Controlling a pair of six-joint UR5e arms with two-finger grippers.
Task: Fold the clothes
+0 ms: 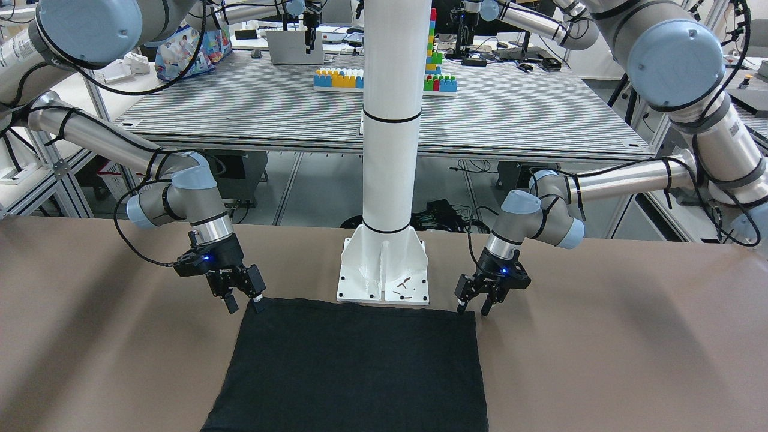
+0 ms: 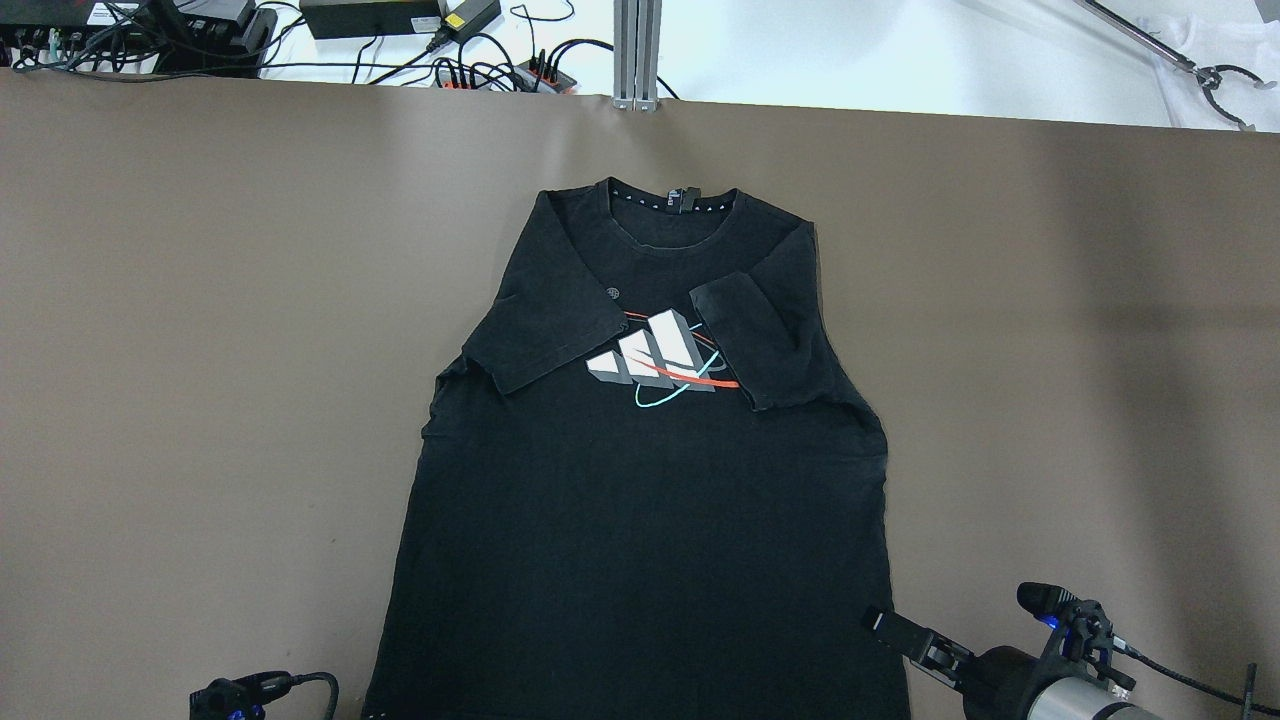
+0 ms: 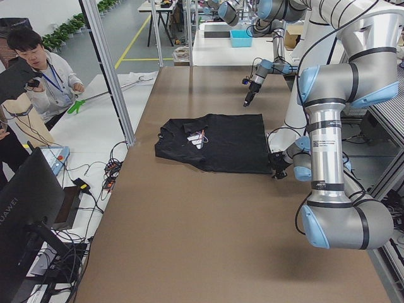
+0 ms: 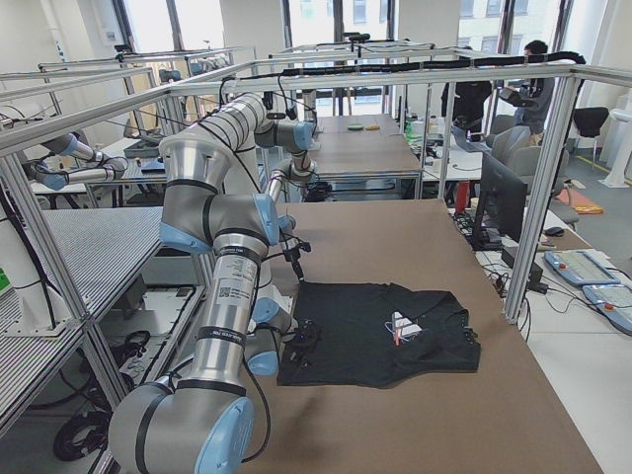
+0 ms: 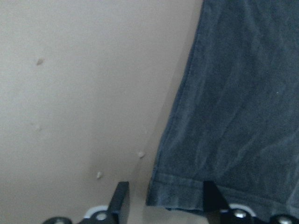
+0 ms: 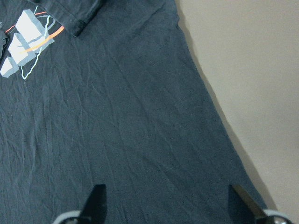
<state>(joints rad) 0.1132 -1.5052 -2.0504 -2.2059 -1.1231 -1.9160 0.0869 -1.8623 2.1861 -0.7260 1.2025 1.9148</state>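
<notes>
Robotics lab: brown matte table [image 2: 200, 330] inside an aluminium frame [image 4: 395, 74], cables [image 2: 500, 72] along the far edge, a person [image 3: 47, 82] seated beyond that edge, towards the robot's right. Spread flat at centre, print up: black T-shirt [image 2: 640, 520], collar away from the robot, hem close to the white pole's base [image 1: 384, 273], both sleeves [image 2: 545, 335] turned in over the chest logo [image 2: 655, 362]. Poised low at the hem, one to each side: left gripper [image 1: 473, 310], jaws parted and straddling the hem corner [image 5: 156, 200]; right gripper [image 1: 245, 307], jaws spread wide above the fabric just inside the opposite side edge. No grip on anything yet. Judged light, limp, unslippery cotton, apt to sag, drag and wrinkle if raised by a single point. Best pinched at both hem corners together, through both layers, then carried evenly towards the collar. Some drag to be expected from the matte table cover.
</notes>
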